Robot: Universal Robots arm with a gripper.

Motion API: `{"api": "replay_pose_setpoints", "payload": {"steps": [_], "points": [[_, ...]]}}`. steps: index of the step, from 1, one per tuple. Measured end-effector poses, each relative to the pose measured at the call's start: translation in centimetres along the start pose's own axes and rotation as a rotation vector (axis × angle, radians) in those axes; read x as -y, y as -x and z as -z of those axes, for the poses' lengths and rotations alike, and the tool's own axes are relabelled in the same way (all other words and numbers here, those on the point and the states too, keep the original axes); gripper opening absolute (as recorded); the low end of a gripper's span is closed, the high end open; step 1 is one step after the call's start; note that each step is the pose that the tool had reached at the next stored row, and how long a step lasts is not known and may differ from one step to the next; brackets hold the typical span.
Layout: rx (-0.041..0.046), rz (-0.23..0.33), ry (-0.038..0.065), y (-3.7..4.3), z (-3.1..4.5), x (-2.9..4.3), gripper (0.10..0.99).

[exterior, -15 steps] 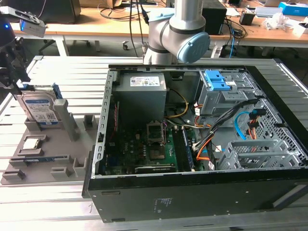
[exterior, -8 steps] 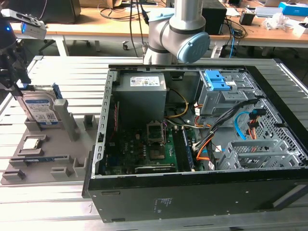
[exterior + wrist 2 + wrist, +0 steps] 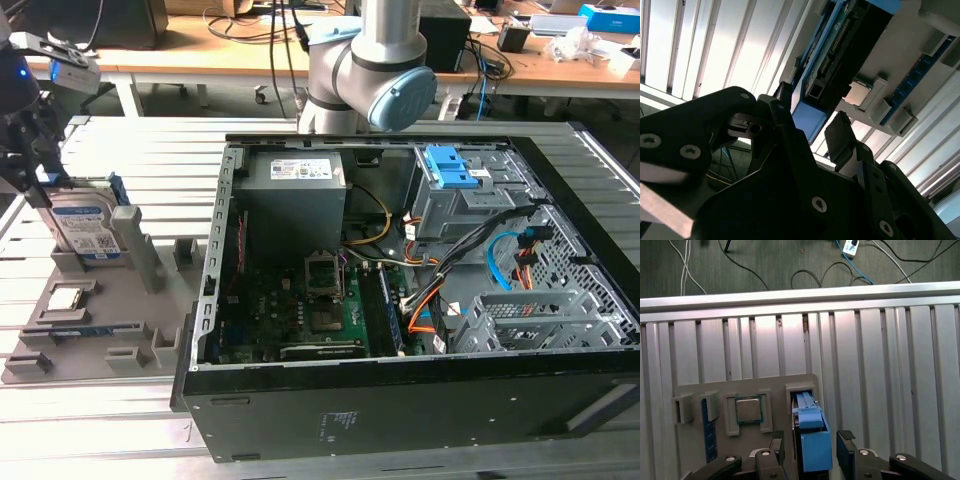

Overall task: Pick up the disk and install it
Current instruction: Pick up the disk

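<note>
Straddling the disk [image 3: 810, 415] with the gripper [image 3: 811, 440], with fingers [image 3: 845, 442] spread apart, one on each side of the bright blue frame, and clamped on nothing. Showing, in the first wrist view, a thin gap between each pad and the blue plastic; in the second wrist view, much the same, with one pad plainly clear of the frame. Standing on edge, leaning a little, in a slot of the grey holder [image 3: 770, 382], with the white-and-blue label on show in the exterior view. Parked at the exterior view's left on the slatted metal bench [image 3: 150, 150], well apart from the blue-fronted drive cage [image 3: 455, 185] inside the open computer case [image 3: 400, 420]. Flanked, just beside its slot, by a small silver chip [image 3: 747, 410] lying flat in a square recess, and beyond that by a blue strip [image 3: 707, 435] lodged in a narrow groove of the same holder. Backed, behind the case, by the arm [image 3: 350, 70] with its grey joint and blue cap. Bordered, past the bench's edge in the first wrist view, by dark floor [image 3: 765, 265]. Not yet lifted out of the slot; not yet in the case.
</note>
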State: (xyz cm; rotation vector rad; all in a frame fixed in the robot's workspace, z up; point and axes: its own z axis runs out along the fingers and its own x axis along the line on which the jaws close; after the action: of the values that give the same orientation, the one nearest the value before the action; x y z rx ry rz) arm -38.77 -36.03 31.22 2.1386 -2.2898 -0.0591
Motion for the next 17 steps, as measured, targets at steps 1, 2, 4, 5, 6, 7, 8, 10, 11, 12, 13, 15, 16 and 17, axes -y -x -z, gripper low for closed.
{"api": "replay_pose_setpoints", "payload": {"steps": [1, 2, 4, 5, 6, 7, 8, 10, 11, 12, 13, 15, 16, 17], "points": [[-0.0001, 0.0, 0.0, 0.0, -0.13, 0.01, 0.541], [0.0, 0.0, 0.0, 0.0, -0.2, 0.01, 0.541], [0.0, 0.0, 0.0, -0.01, -0.36, 0.01, 0.541], [0.0, 0.0, 0.0, -0.01, -0.42, 0.01, 0.541], [-0.0001, 0.0, 0.0, -0.01, -0.53, 0.02, 0.541], [0.0, 0.0, 0.0, -0.01, -0.6, 0.02, 0.541], [0.0, 0.0, 0.0, -0.01, -0.67, 0.02, 0.541], [0.0, 0.0, 0.0, -0.02, -0.92, 0.03, 0.541], [-0.0001, 0.0, 0.0, -0.02, -0.99, 0.03, 0.541], [0.0, 0.0, 0.0, -0.02, -1.09, 0.04, 0.541], [0.0, 0.0, 0.0, -0.02, -1.16, 0.04, 0.541], [0.0, 0.0, 0.0, -0.03, -1.31, 0.05, 0.541], [0.0, 0.0, 0.0, -0.03, -1.37, 0.05, 0.541], [0.0, 0.0, 0.0, -0.03, -1.44, 0.05, 0.541]]}}
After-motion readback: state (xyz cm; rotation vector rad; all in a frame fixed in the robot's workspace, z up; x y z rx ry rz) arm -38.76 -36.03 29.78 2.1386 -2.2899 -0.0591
